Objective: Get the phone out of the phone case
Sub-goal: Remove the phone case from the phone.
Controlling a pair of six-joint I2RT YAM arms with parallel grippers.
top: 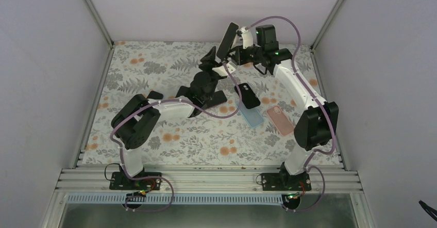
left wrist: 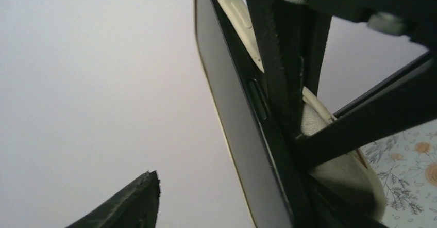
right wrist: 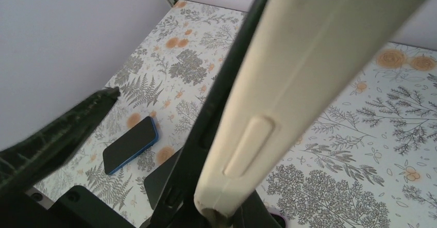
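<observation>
The flowered table (top: pixel 180 145) spreads under both my arms, and the task's thing is up in the air over its far end. The cream phone case (top: pixel 233 25) has the phone (top: pixel 227 41) partly out of it. The pair stands nearly on end, its long axis leaning from lower left up to upper right in the top view. The phone's dark screen (left wrist: pixel 227 119) faces my left side and the cream back (right wrist: pixel 309 58) faces my right arm. My right gripper (top: pixel 236 47) is clamped tight on the phone case from behind. My left gripper (top: pixel 213 62) reaches up at the screen side with its jaws apart. One of its fingers (left wrist: pixel 136 202) hangs well clear of the glass, and I cannot tell whether the other touches anything. Flat on the table, right of centre, lie a black phone (top: pixel 248 95), a blue case (top: pixel 253 117) just beside its near end, and a pink case (top: pixel 280 120) close to the right of that.
</observation>
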